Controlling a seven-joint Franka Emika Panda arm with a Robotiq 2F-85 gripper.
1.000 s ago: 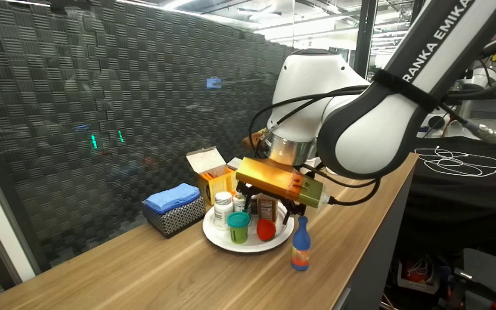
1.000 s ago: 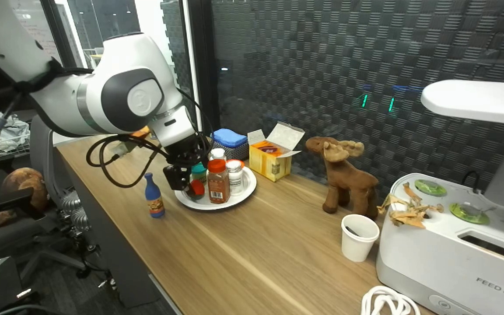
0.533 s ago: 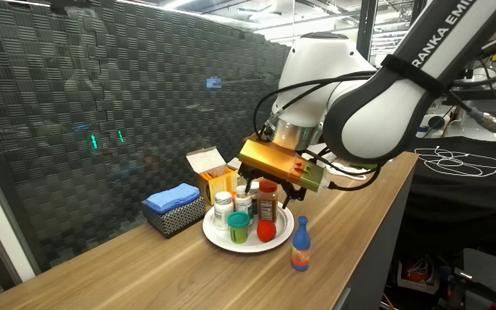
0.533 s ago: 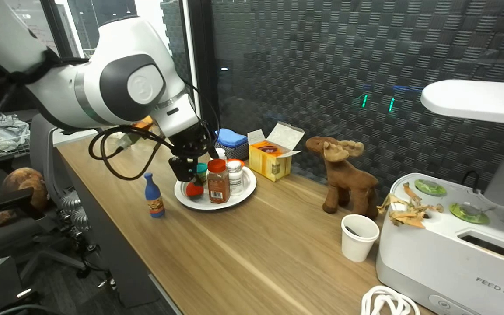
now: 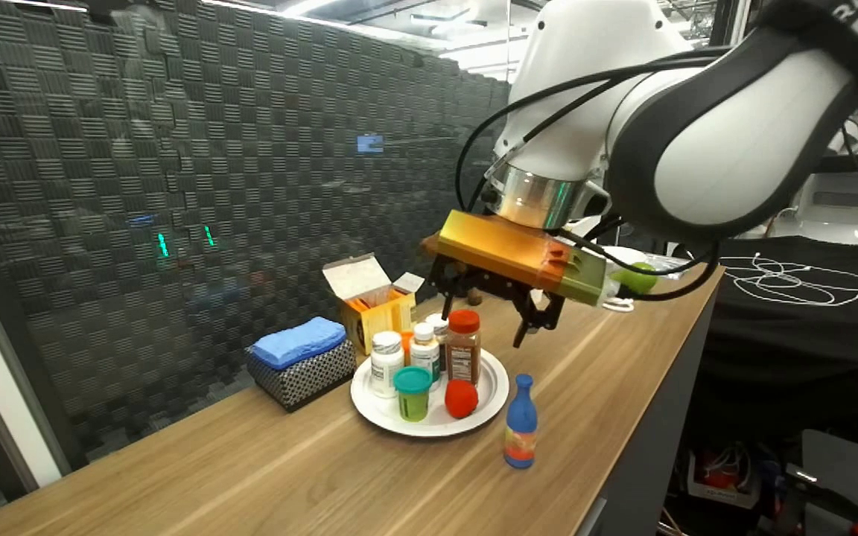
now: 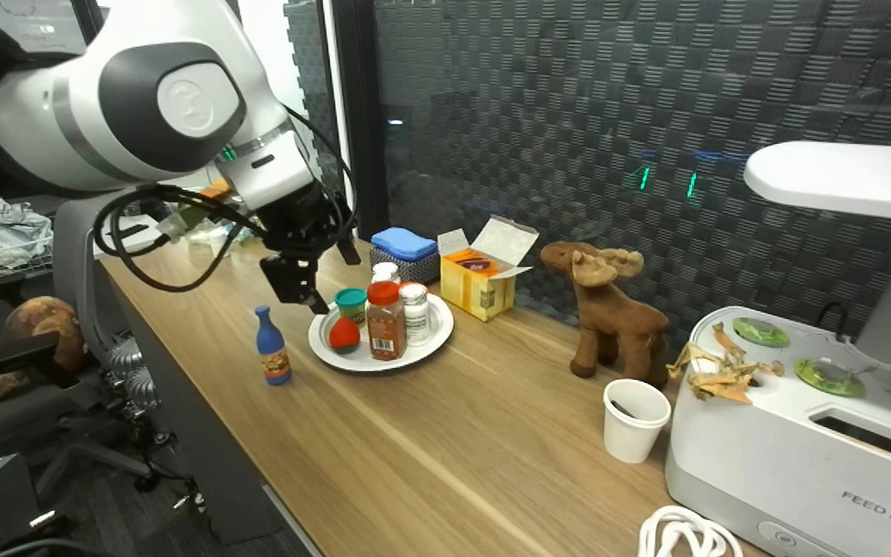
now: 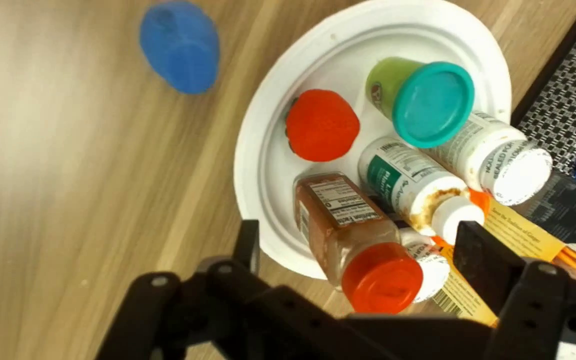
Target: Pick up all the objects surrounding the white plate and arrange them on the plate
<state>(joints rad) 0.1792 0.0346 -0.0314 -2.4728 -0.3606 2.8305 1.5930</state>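
Exterior view: the bent arm (image 5: 697, 126) points wide-spread, empty jaws down near the white plate (image 5: 493, 394)

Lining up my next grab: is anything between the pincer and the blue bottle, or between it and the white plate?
Nothing visible stands between the open pincer and the blue bottle. Only wooden tabletop shows between bottle and white plate; on the plate, the red item sits nearest the bottle.

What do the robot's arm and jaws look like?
The arm is white, smooth and rounded, with dark grey parts and a silver ring near its end. White lettering is partly cut off. Next comes an orange and green housing. Black cables run outside. The jaws are black, angular and jointed.
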